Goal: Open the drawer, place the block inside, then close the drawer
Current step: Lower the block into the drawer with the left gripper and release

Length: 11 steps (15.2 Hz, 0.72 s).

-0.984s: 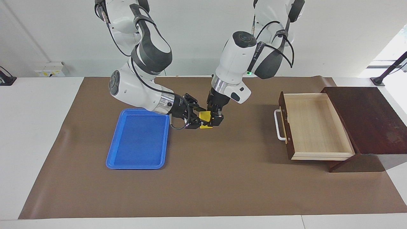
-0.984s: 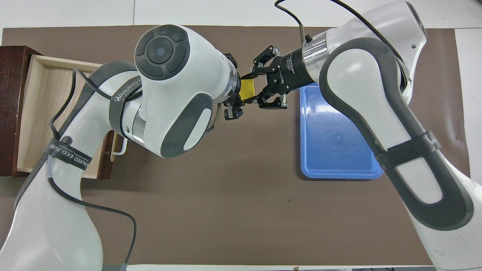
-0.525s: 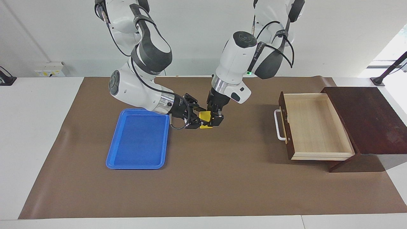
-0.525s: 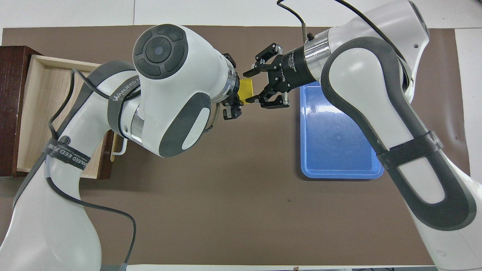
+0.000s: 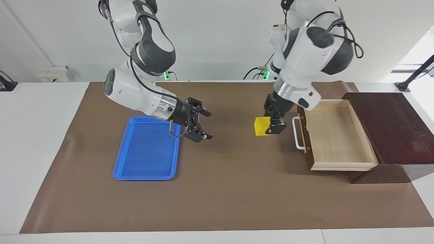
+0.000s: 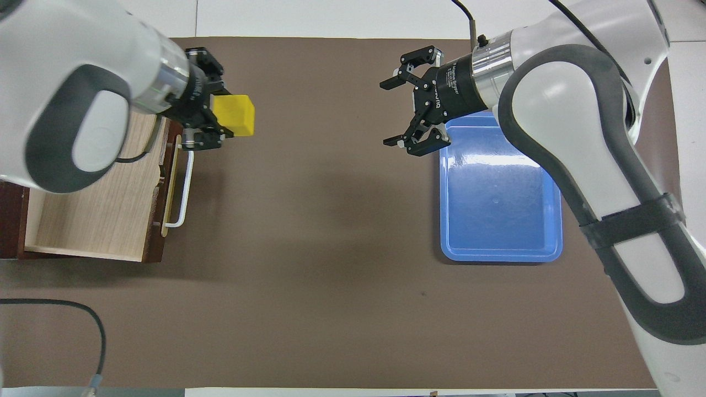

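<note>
The drawer (image 5: 335, 135) is pulled open at the left arm's end of the table, its pale wood interior empty and its white bar handle (image 5: 298, 133) facing the mat's middle. It also shows in the overhead view (image 6: 94, 182). My left gripper (image 5: 273, 126) is shut on the yellow block (image 5: 261, 126) and holds it above the mat, just in front of the drawer's handle (image 6: 185, 187). The overhead view shows the same gripper (image 6: 219, 113) and block (image 6: 237, 114). My right gripper (image 5: 207, 125) is open and empty above the mat beside the blue tray, also in the overhead view (image 6: 388, 114).
An empty blue tray (image 5: 145, 149) lies on the brown mat (image 5: 220, 189) toward the right arm's end, also in the overhead view (image 6: 499, 187). The dark wood cabinet (image 5: 393, 128) holds the drawer.
Both grippers were together at the block beside the tray. The right gripper let go and drew back. The left gripper carried the block across the mat to the drawer's front.
</note>
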Available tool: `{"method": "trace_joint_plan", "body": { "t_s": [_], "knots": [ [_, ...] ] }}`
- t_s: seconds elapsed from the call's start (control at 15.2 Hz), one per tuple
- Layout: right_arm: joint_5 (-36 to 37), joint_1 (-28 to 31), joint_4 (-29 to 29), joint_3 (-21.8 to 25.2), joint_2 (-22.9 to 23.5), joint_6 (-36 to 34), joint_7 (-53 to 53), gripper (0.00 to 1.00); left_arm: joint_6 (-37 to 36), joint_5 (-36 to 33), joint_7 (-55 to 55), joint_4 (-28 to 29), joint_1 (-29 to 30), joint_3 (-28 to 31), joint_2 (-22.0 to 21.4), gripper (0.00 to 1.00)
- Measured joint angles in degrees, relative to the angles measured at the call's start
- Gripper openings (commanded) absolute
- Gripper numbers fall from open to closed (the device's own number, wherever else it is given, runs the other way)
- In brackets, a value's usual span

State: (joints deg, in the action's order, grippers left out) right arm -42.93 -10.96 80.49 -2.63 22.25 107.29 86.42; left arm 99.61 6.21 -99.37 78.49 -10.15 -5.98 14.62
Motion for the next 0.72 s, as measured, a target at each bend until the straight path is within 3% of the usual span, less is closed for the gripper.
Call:
{"method": "trace_joint_plan", "body": {
  "t_s": [0.2, 0.33, 0.66, 0.72],
  "knots": [
    [9.2, 4.2, -0.2, 0.3, -1.8, -5.5, -14.7, 1.0, -0.1, -0.1, 13.1, 2.8, 10.0, 0.3, -1.0, 0.0],
    [14.7, 7.1, -0.2, 0.3, -3.1, -8.7, -26.0, 1.0, 1.9, -2.1, 20.0, 7.4, 13.2, 0.3, -2.1, 0.0],
    [28.7, 11.9, -0.3, 0.5, -6.3, -13.9, -56.1, 1.0, 15.1, -7.5, 25.5, 28.1, 13.9, -0.3, -9.9, 0.01],
    [31.1, 12.4, -0.3, 0.5, -7.1, -14.5, -61.6, 1.0, 16.1, -7.6, 26.8, 30.4, 14.6, -0.2, -10.9, 0.23]
  ]
}}
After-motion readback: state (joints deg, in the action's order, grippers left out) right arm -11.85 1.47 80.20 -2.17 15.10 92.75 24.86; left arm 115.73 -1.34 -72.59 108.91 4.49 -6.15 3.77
